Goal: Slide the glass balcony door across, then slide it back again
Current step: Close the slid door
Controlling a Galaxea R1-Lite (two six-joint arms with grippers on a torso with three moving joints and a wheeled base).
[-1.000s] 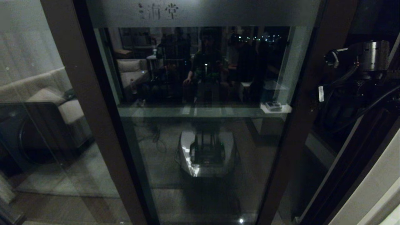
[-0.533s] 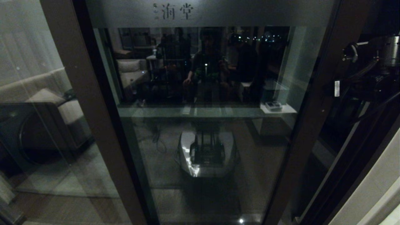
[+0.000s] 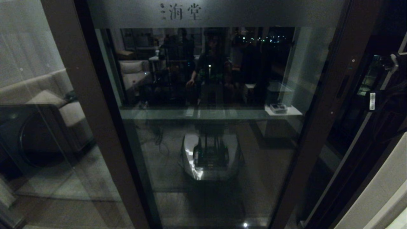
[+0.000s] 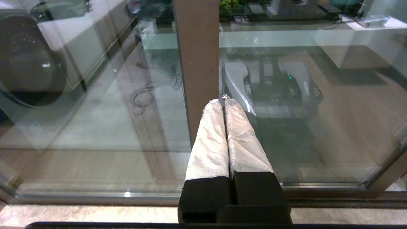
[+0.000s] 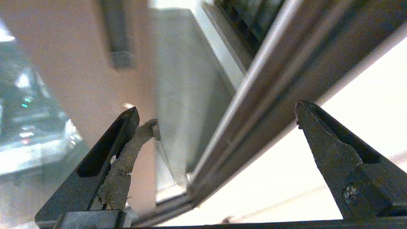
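The left gripper [image 4: 224, 100] sits low in the centre of the left wrist view, its 2 cloth-wrapped fingers [image 4: 210, 140] pressed flat together with nothing between them. Just past their tips rises a brown vertical frame post [image 4: 197, 63], and glass spreads to both sides of it.

The right gripper [image 5: 216, 127] fills the bottom of the right wrist view with its 2 dark fingers [image 5: 334, 149] spread wide, gripping nothing. Between and beyond them the brown stile of the glass balcony door [image 5: 66, 63] takes up the left half of that frame, with its slim recessed handle [image 5: 116, 35] near the upper left. A pale metal track [image 5: 254, 92] runs diagonally from the lower centre to the upper right. Whether the finger nearest the stile touches it cannot be told.

In the head view, only part of the right arm [image 3: 386, 98] shows at the right edge, right of the door's stile. The glass balcony door [image 3: 210, 127] fills the middle of the frame from top to bottom. Its right stile slants from the upper right down to the bottom centre-right, carrying the handle [image 3: 342, 86]. A frosted band [image 3: 222, 12] with small characters crosses the top. The unmoving pane [image 3: 38, 127] on the left shows a sofa behind it.
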